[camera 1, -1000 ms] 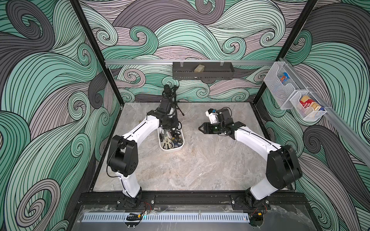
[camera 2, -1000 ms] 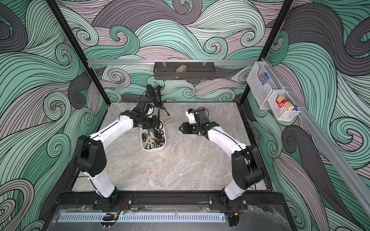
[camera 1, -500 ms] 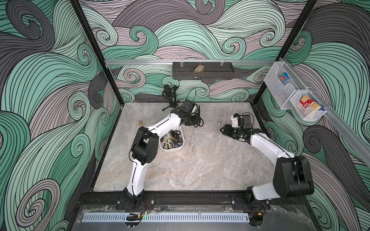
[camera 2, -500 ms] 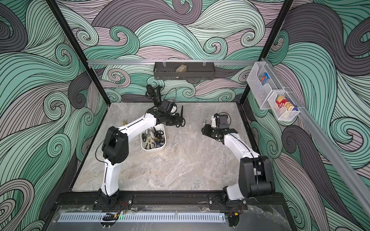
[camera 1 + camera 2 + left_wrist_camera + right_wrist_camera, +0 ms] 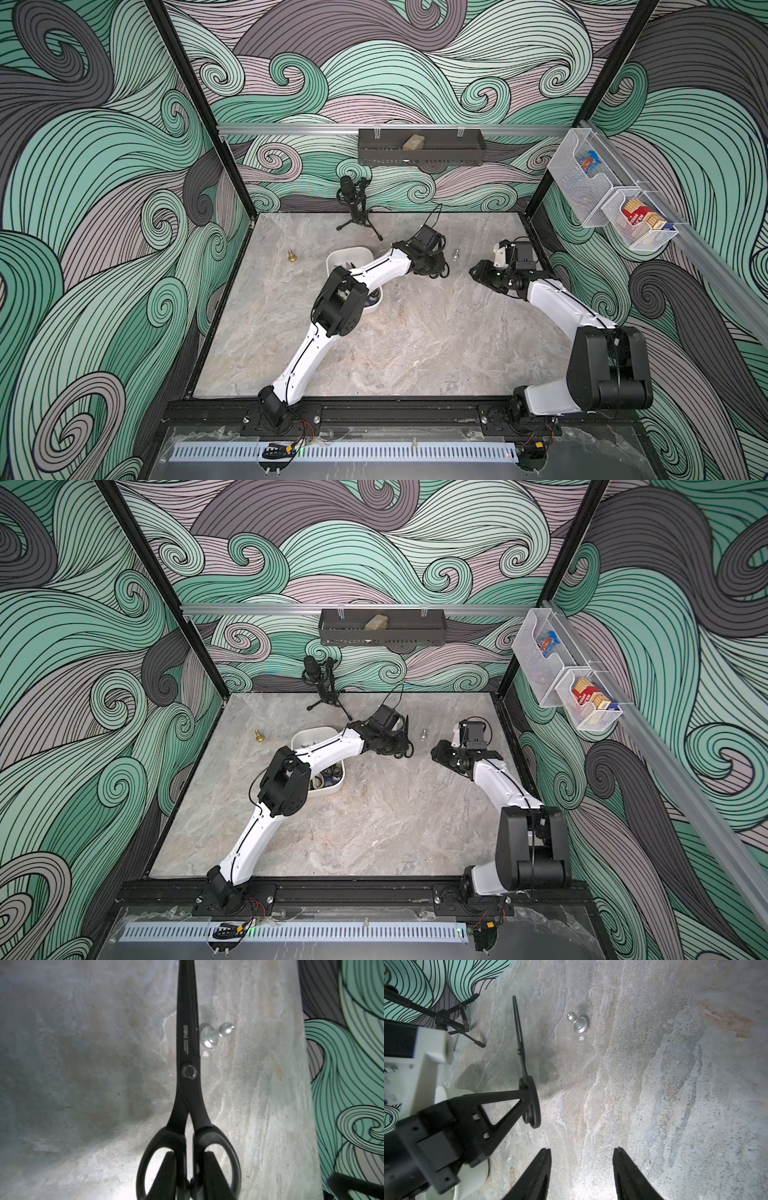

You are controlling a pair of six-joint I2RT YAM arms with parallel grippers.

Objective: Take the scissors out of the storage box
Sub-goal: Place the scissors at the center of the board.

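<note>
A black pair of scissors (image 5: 188, 1068) hangs from my left gripper (image 5: 190, 1155), which is shut on the two handle loops, a finger (image 5: 166, 1169) through each. The closed blades point away over the table. Both top views show this gripper (image 5: 432, 266) (image 5: 395, 746) to the right of the white storage box (image 5: 349, 252) (image 5: 316, 732). More scissors (image 5: 328, 775) lie in the box, mostly hidden under the left arm. My right gripper (image 5: 582, 1151) (image 5: 478, 274) is open and empty, a short way right of the held scissors (image 5: 527, 1101).
A small silver knob-shaped piece (image 5: 456, 254) (image 5: 578, 1023) stands on the table between the grippers, and a brass one (image 5: 293, 257) left of the box. A microphone on a tripod (image 5: 353, 203) stands at the back. A black wall tray (image 5: 419, 147) and mesh baskets (image 5: 615, 199) hang on the walls.
My left gripper has moved from over the storage box and swung right with the black scissors. The right gripper has pulled back toward the right wall.
</note>
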